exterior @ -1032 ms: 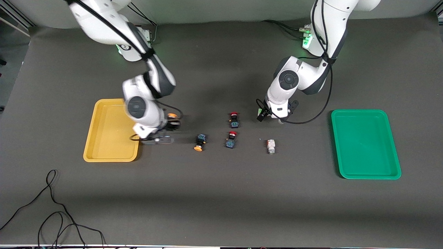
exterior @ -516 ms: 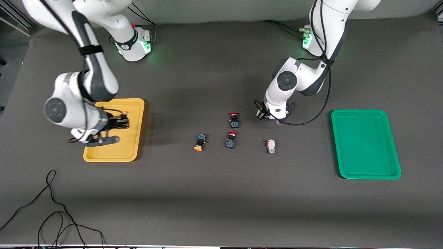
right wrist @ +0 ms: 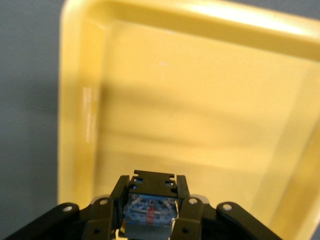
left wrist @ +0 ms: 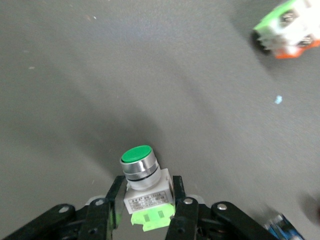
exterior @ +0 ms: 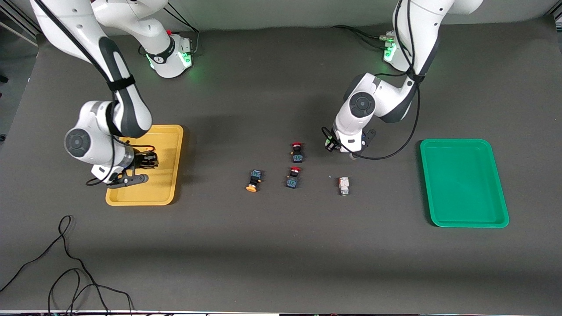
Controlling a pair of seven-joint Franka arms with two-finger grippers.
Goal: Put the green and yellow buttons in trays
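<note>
My right gripper (exterior: pixel 147 160) hangs over the yellow tray (exterior: pixel 169 184), shut on a yellow button; the right wrist view shows its black-blue body (right wrist: pixel 150 207) between the fingers (right wrist: pixel 107 212) above the tray floor (right wrist: pixel 200 100). My left gripper (exterior: pixel 351 153) is low over the table, shut on a green button (left wrist: pixel 145 182) with a green cap and silvery-white body. A second green button (exterior: pixel 344 185) lies on the table nearer the camera and also shows in the left wrist view (left wrist: pixel 287 27). A second yellow button (exterior: pixel 253 181) lies mid-table. The green tray (exterior: pixel 463 182) sits at the left arm's end.
Two red-capped switches (exterior: pixel 297 152) (exterior: pixel 293 177) lie between the loose yellow button and the left gripper. Black cables (exterior: pixel 66 263) lie at the table's near corner at the right arm's end.
My right arm swung from beside the yellow tray to over it, carrying the yellow button. The left gripper has hardly moved. The buttons on the table have not moved.
</note>
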